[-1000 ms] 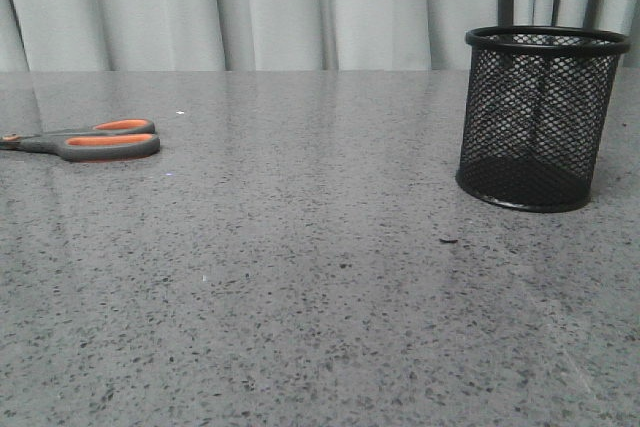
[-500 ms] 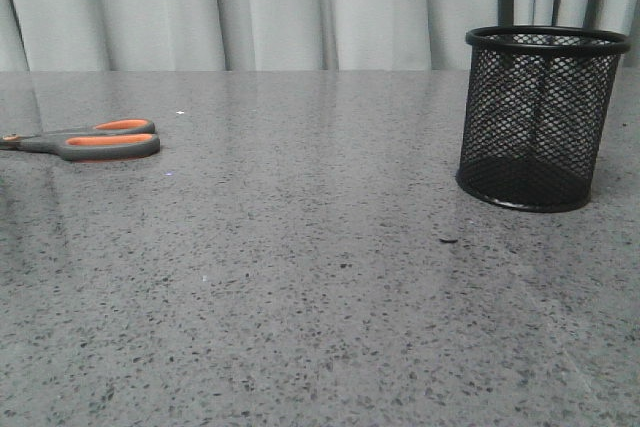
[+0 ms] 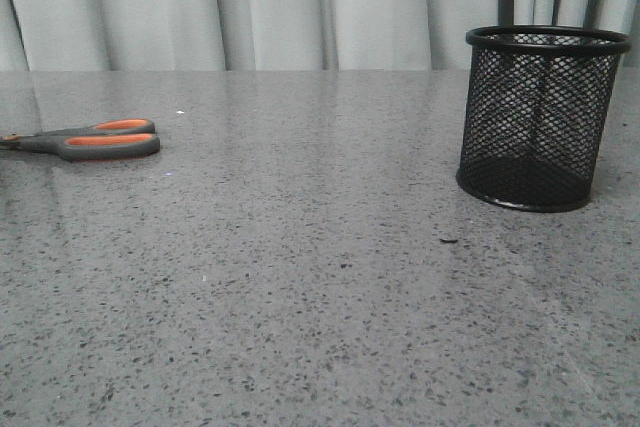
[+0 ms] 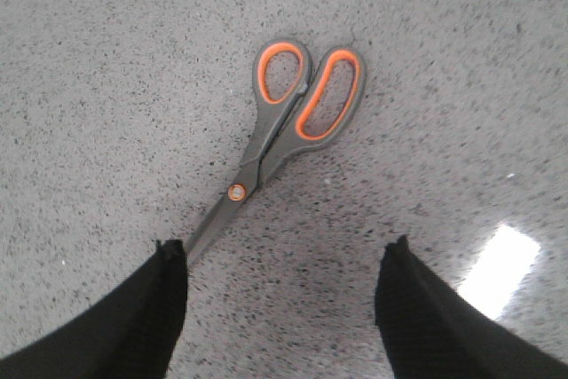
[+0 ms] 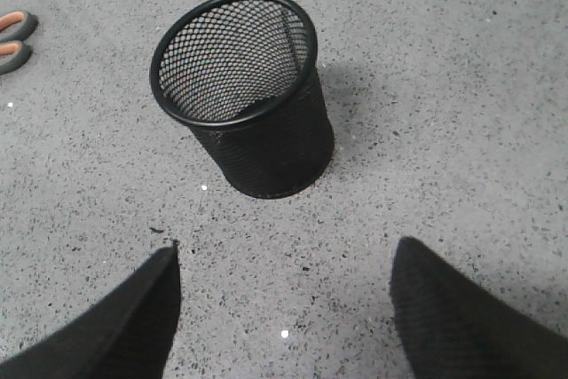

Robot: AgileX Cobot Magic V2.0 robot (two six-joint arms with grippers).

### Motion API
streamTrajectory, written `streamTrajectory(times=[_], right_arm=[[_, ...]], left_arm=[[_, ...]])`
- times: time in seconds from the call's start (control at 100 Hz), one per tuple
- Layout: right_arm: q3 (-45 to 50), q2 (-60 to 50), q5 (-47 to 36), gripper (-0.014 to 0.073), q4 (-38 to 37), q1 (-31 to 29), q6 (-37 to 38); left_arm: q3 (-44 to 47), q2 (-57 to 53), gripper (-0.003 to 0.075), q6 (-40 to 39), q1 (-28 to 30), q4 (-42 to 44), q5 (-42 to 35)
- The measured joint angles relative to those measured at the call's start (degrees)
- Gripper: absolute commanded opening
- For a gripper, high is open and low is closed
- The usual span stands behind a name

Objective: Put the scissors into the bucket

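From my remote station, the scissors [image 3: 85,139] lay flat and closed on the grey speckled table [image 3: 320,277], far over on the left side in the front view, their blade end cut off by that view's left edge. The bucket [image 3: 540,117] stood upright on the right side of the same table, well apart from the scissors, with a pale curtain [image 3: 270,7] hanging behind.

My left wrist camera looked down on the scissors [image 4: 284,122]: orange-lined loops pointing away from the gripper, the orange pivot screw between handles and blades, and the blade tips running under one black finger of the left gripper [image 4: 282,303]. Its fingers [image 4: 142,317] were spread wide, holding nothing (whether that finger touched the blades, I could not tell).

My right wrist camera showed the bucket [image 5: 244,99] standing on its base, nothing visible inside it through the open mouth. The right gripper [image 5: 284,308] hung above the table near it, fingers [image 5: 444,308] likewise spread and gripping nothing. The scissors' handle loops [image 5: 13,40] just showed at that view's edge.
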Motion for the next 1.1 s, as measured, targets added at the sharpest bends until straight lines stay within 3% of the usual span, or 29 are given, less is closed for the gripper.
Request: streamTrajectory(times=[0.37,0.85,1.1], right_arm=[[0.00,0.03,0.00,0.0453,-0.13,0.00,-0.50],[0.00,0.03,0.17,0.0453,-0.25,0.00,-0.64],[0.00,0.03,0.59,0.0453,-0.25,0.00,-0.64]], left_arm=[[-2.04,14.44,0.0421,12.77,-3.66,0.42,-2.12],[-7.77,26.65,0.0421,15.69,-4.75,0.42,-4.35],[-10.25,29.67,0.0421,16.38,-5.65,1.25,-0.58]])
